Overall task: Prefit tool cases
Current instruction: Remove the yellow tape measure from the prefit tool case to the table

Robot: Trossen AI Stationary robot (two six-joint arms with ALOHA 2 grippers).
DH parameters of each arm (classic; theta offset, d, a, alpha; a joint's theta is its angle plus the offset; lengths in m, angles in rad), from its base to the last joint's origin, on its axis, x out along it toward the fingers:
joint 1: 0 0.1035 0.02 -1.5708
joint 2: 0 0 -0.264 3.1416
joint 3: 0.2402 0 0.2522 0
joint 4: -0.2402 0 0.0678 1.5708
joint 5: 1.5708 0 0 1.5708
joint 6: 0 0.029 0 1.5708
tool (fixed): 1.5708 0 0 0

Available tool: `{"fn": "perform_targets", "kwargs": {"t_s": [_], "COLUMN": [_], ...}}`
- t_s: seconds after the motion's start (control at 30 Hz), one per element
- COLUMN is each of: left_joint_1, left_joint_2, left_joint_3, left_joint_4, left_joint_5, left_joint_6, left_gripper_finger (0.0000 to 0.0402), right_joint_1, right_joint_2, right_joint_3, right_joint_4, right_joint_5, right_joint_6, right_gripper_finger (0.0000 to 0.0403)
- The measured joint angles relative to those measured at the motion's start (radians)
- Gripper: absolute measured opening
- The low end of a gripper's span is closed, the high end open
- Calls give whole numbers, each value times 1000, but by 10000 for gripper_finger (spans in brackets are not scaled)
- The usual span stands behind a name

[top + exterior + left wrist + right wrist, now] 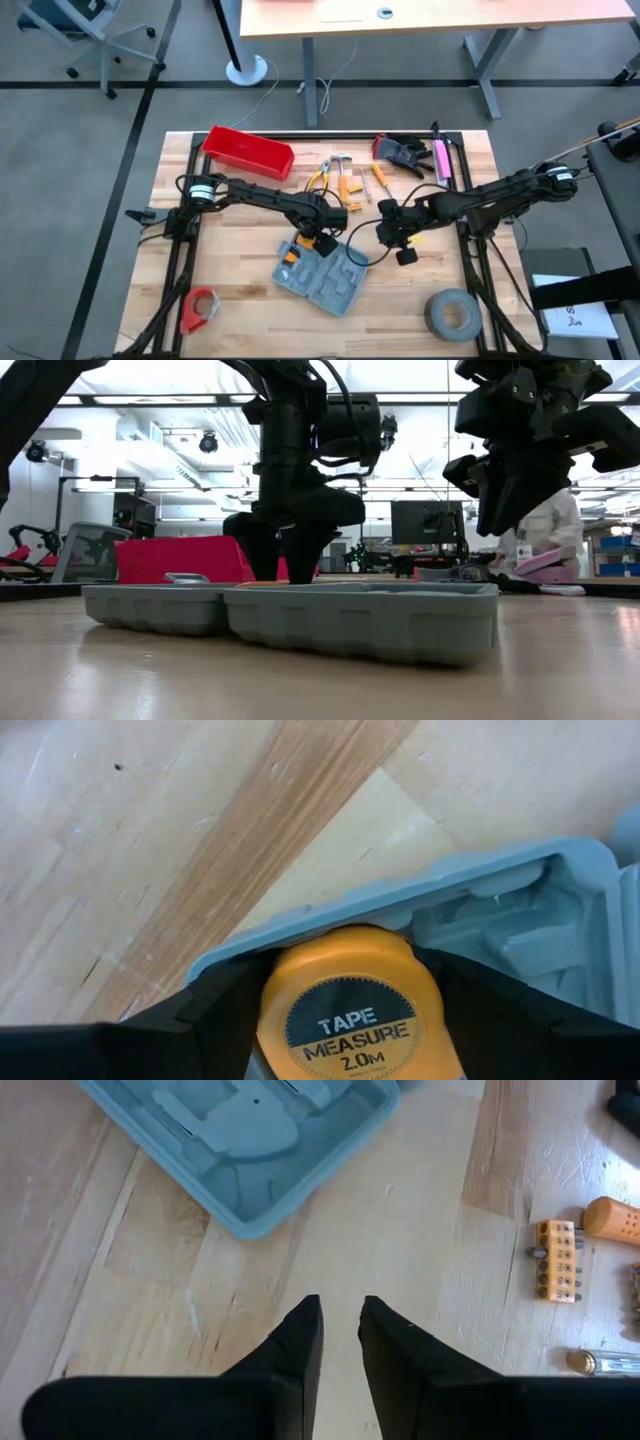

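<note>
- The case [325, 275] lies open, near the table's [240, 285] middle.
- Left gripper [350, 1020] is down over the case's far left end, fingers [215, 1005] either side of a tape measure [345, 1010] in a recess.
- Right gripper [340, 1330] hangs empty above bare wood right of the case, fingers narrowly apart.

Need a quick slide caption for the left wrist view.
Left gripper reaches for a yellow tape measure in the open tool case.

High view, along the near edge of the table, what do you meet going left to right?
Red tape dispenser with its roll → open grey-blue plastic tool case → grey tape roll.
</note>
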Motion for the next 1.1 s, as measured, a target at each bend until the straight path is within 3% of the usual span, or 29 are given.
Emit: {"fn": "perform_targets", "kwargs": {"t_s": [0.4,1.1], "left_joint_1": [0,0], "left_joint_2": [-24,-33], "left_joint_3": [36,202], "left_joint_4": [-82,-194], "left_joint_5": [53,29], "left_joint_6": [3,43], "left_gripper_finger": [256,237], "right_joint_1": [-2,-2], "right_joint_2": [0,0], "right_joint_3": [0,0], "right_joint_4": [1,1], "right_joint_5": [2,3], "right_joint_6": [-5,3], "right_gripper_finger": [53,55]}}
